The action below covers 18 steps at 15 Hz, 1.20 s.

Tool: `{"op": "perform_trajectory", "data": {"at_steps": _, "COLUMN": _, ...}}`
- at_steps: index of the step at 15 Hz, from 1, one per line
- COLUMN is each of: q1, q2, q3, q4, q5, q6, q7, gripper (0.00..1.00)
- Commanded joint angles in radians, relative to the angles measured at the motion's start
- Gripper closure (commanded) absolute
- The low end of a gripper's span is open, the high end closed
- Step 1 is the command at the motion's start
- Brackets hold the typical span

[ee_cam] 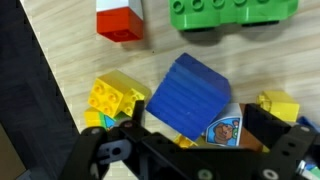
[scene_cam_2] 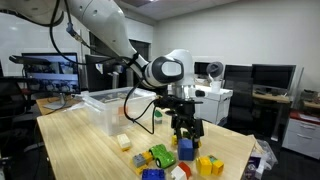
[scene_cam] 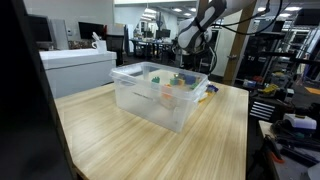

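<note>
Claw [ee_cam: 190,138] hangs wide open and empty just over the blue block [ee_cam: 188,95], which rests on the wooden surface [ee_cam: 60,60]; yellow bricks [ee_cam: 110,97] crowd it at nine o'clock, so a descending finger could strike them and skew the grip

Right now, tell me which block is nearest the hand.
The blue block, in the wrist view right in front of the open hand. The yellow block, red block and green block lie farther out.
</note>
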Motion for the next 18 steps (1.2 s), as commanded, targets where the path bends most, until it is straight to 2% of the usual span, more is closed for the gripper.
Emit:
{"op": "perform_trajectory", "data": {"at_steps": 1, "q1": -0.029, "q2": 0.055, "q3": 0.003, "q4": 0.061, "q5": 0.013, "q6": -0.009, "q7": 0.034, "gripper": 0.0}}
{"op": "perform_trajectory", "data": {"at_steps": 5, "q1": -0.04, "q2": 0.05, "q3": -0.006, "q4": 0.049, "q5": 0.011, "q6": -0.023, "q7": 0.059, "gripper": 0.0}}
{"op": "perform_trajectory", "data": {"at_steps": 10, "q1": -0.018, "q2": -0.026, "q3": -0.014, "q4": -0.068, "q5": -0.011, "q6": -0.038, "q7": 0.068, "gripper": 0.0}}
{"op": "perform_trajectory", "data": {"at_steps": 11, "q1": -0.014, "q2": -0.039, "q3": -0.014, "q4": -0.087, "q5": -0.013, "q6": -0.041, "q7": 0.069, "gripper": 0.25}}
{"op": "perform_trajectory", "data": {"at_steps": 12, "q1": -0.01, "q2": -0.052, "q3": -0.015, "q4": -0.103, "q5": -0.015, "q6": -0.046, "q7": 0.069, "gripper": 0.26}}
{"op": "perform_trajectory", "data": {"at_steps": 15, "q1": 0.003, "q2": -0.097, "q3": -0.017, "q4": -0.151, "q5": -0.021, "q6": -0.048, "q7": 0.07, "gripper": 0.47}}
{"op": "perform_trajectory", "data": {"at_steps": 18, "q1": 0.012, "q2": -0.149, "q3": -0.014, "q4": -0.171, "q5": -0.021, "q6": -0.048, "q7": 0.067, "gripper": 0.51}}
